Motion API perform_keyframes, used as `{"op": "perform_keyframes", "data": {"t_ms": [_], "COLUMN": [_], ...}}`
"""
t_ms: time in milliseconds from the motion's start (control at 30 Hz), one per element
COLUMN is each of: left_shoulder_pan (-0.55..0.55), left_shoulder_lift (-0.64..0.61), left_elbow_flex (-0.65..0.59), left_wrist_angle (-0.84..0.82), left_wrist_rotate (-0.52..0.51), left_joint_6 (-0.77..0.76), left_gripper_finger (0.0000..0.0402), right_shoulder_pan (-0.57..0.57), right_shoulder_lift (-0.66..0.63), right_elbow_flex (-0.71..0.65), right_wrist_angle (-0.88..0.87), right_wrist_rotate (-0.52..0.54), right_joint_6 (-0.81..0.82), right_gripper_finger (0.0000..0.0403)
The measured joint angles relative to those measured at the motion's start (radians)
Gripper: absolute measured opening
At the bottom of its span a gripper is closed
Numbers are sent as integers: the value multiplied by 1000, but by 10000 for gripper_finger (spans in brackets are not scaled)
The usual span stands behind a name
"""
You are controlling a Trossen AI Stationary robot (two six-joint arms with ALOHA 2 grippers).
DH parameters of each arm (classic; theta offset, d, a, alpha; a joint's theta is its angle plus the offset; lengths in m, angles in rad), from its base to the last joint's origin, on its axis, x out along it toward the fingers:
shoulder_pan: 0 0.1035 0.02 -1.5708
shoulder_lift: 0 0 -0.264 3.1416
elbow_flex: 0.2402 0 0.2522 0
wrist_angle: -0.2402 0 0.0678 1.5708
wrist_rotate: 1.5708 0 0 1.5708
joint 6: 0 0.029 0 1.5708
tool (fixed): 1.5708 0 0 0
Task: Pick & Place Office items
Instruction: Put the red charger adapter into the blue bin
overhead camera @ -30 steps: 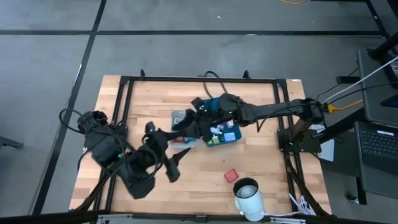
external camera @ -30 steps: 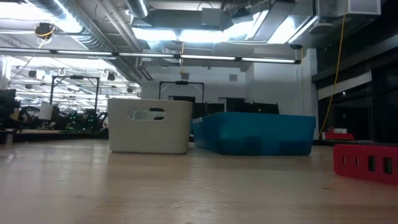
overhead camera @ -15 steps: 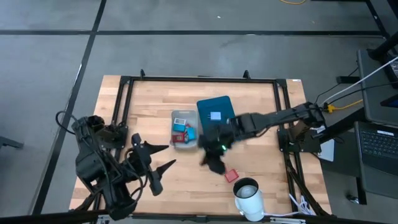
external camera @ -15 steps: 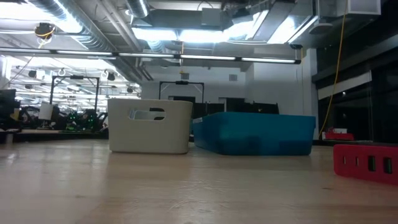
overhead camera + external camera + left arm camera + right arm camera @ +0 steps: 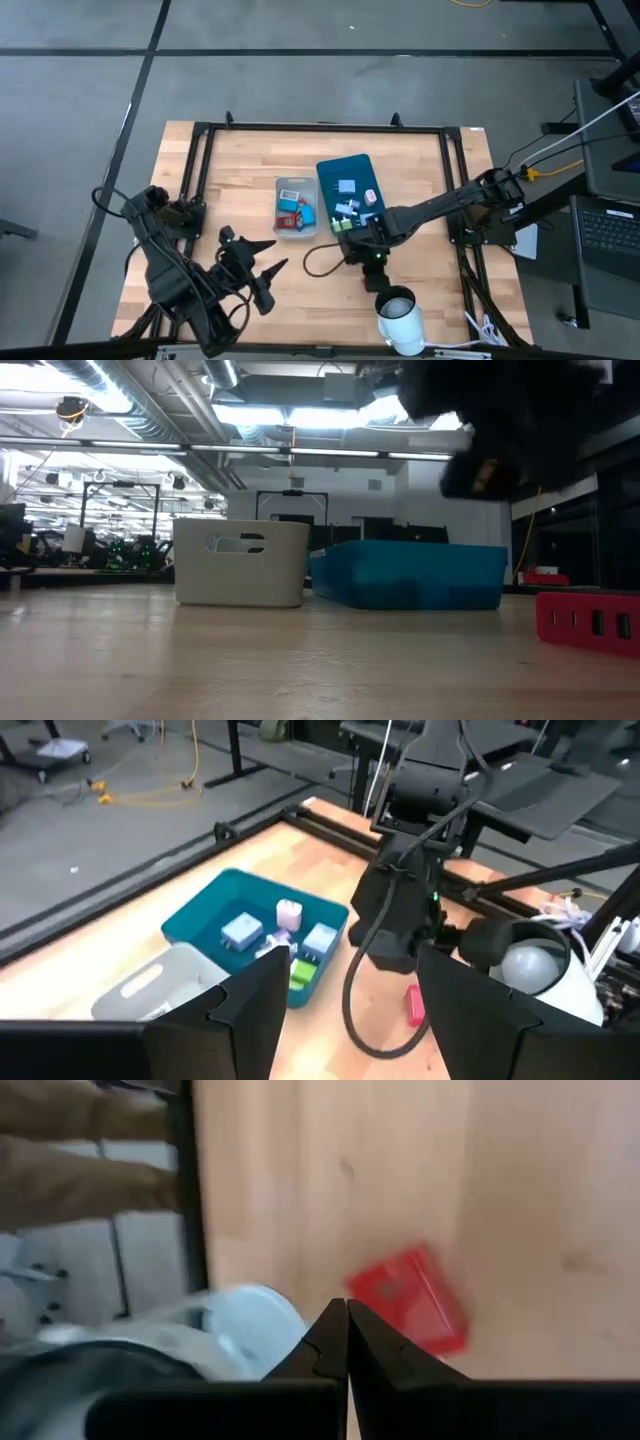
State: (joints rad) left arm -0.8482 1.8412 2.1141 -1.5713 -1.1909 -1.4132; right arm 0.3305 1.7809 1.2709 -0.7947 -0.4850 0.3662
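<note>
The pale butcher-block wooden table top (image 5: 250, 170) shows long blond plank stripes inside a black metal frame (image 5: 205, 128). Near its centre sits a teal rectangular plastic tray (image 5: 345, 170) holding small light-blue, pink, white and green pieces (image 5: 295, 935). At its nine o'clock, the grey rectangular plastic bin (image 5: 295, 207) carries red, blue and light-blue bits (image 5: 293, 207); from table height its wall (image 5: 241, 563) looks off-white. At the tray's five o'clock a flat bright red block (image 5: 408, 1300) lies on the wood, beside a white cylindrical tub (image 5: 400, 315) with a dark rim. Both arms are matt black (image 5: 440, 203). The surrounding floor (image 5: 80, 90) is grey, crossed by dark lines.
</note>
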Motion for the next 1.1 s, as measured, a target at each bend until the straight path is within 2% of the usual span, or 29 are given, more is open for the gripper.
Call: {"op": "perform_keyframes", "data": {"t_ms": [300,533,767,1100], "left_shoulder_pan": [38,70,99,118], "left_shoulder_lift": [0,0,0,0], "left_elbow_flex": [-30,-30,-30,-30], "left_wrist_angle": [0,0,1,0], "left_wrist_rotate": [42,80,71,86], "left_joint_6": [-59,-43,-34,-39], "left_gripper_finger": [208,199,191,186], "right_shoulder_pan": [-31,-38,-73,-141], "right_shoulder_lift": [0,0,0,-1], "right_elbow_flex": [-117,-129,-132,-241], "right_wrist_angle": [60,66,62,64], "right_wrist_rotate": [-25,-25,-3,-47], "right_joint_6": [-70,-159,-250,-342], "right_gripper_finger": [1,0,0,0]}}
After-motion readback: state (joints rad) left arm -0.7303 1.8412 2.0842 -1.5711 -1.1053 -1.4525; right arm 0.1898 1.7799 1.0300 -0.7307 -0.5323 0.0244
